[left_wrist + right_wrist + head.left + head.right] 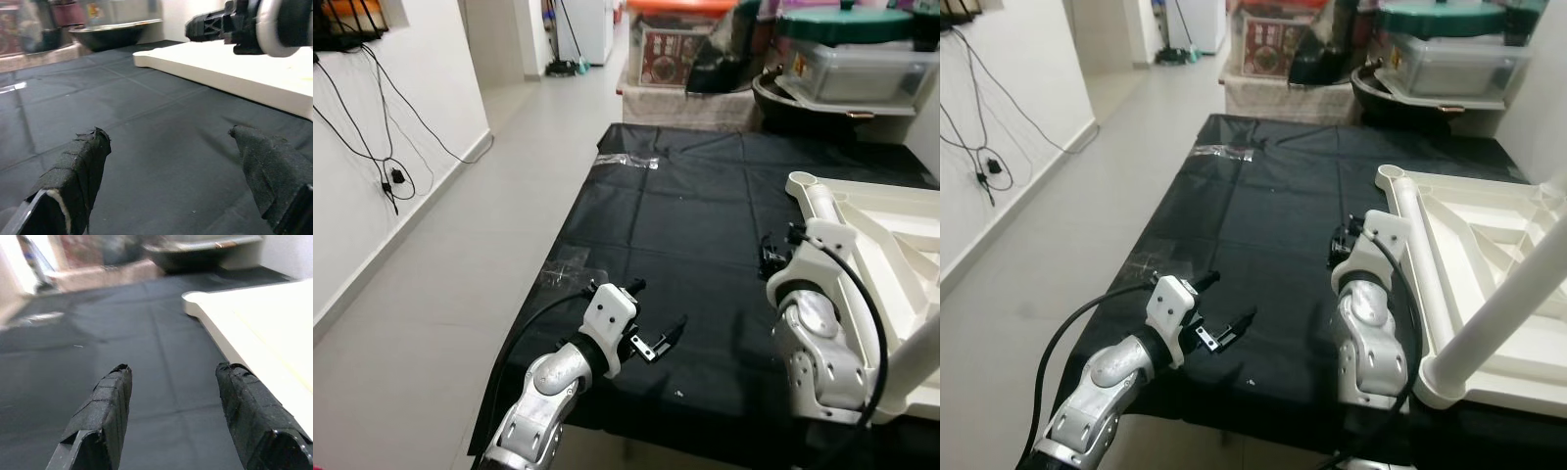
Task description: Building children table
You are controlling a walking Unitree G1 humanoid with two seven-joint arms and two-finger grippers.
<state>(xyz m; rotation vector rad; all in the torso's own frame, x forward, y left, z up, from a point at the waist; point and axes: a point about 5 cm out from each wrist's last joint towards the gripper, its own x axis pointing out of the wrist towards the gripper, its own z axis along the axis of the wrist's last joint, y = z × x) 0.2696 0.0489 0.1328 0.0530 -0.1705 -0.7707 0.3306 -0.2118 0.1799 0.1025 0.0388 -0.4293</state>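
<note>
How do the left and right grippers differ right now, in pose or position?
The left gripper hovers over bare black cloth, well clear of the white tabletop; the right gripper sits right beside the tabletop's edge. The left arm reaches in low from the near edge; the right arm stands more upright. Shared: jaws open, holding nothing.

Left end effector (658, 315) points toward 2 o'clock, fingers spread; right end effector (171, 382) points toward 11 o'clock, fingers apart.
</note>
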